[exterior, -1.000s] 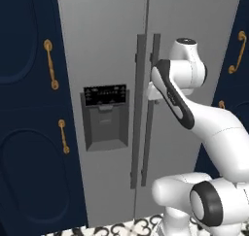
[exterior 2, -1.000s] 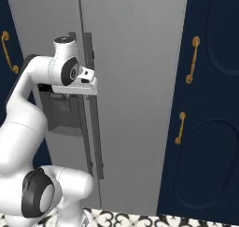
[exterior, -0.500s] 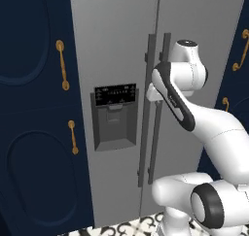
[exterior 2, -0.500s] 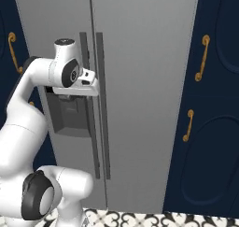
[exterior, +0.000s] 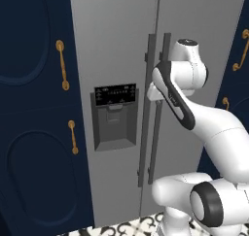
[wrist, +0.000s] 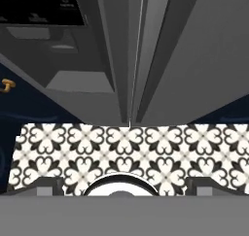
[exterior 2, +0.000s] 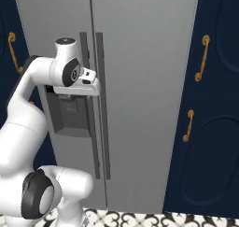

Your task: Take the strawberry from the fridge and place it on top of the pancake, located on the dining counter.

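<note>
The fridge is standing shut in front of the arm, and the jaws are standing wide apart with nothing between them, pointing down along the seam between its two doors. In the hand view the two dark finger tips are showing at the lower left and lower right, with the seam and both long handles running up the middle between them. Whether the tips are touching a handle, I cannot tell.

The left base view is showing the hand sitting just beside the left-hand handle, level with the black dispenser panel. The right base view is showing the same hand from the other side, reaching across in front of the dispenser toward the two handles, and is hiding much of the panel behind the arm. The hand view is adding the floor below the doors, tiled in a black-and-white floral pattern.

The fridge doors are looking flat, smooth and grey, the handles being straight dark vertical bars. Navy cabinets with raised oval panels and curved gold handles are flanking it on both sides.
</note>
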